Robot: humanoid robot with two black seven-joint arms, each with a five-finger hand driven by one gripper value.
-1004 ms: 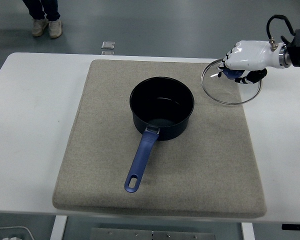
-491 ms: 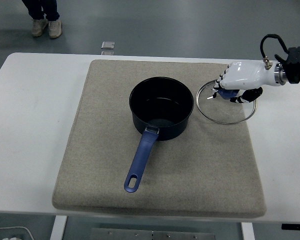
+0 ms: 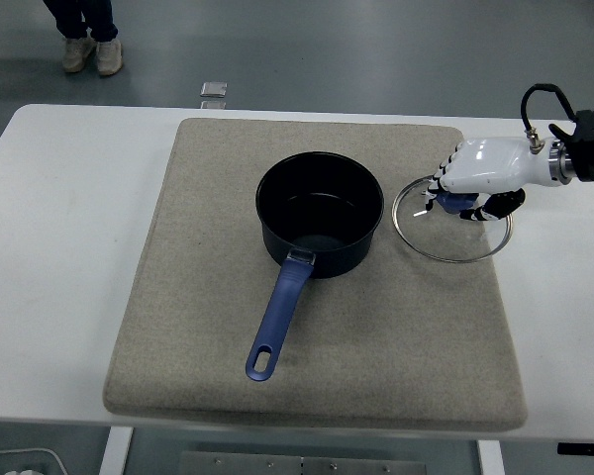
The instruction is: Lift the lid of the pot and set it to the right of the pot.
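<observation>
A dark blue pot stands open near the middle of the beige mat, its blue handle pointing toward the near edge. To its right the glass lid with a metal rim lies low over the mat's right side. My right hand is shut on the lid's blue knob, white fingers wrapped over it. Whether the lid touches the mat I cannot tell. The left arm is out of view.
The mat covers most of the white table. A person's feet show on the floor at the top left. A small metal piece lies on the floor beyond the table's far edge.
My right hand has carried the lid down and toward the near side, from over the mat's far right corner to just right of the pot.
</observation>
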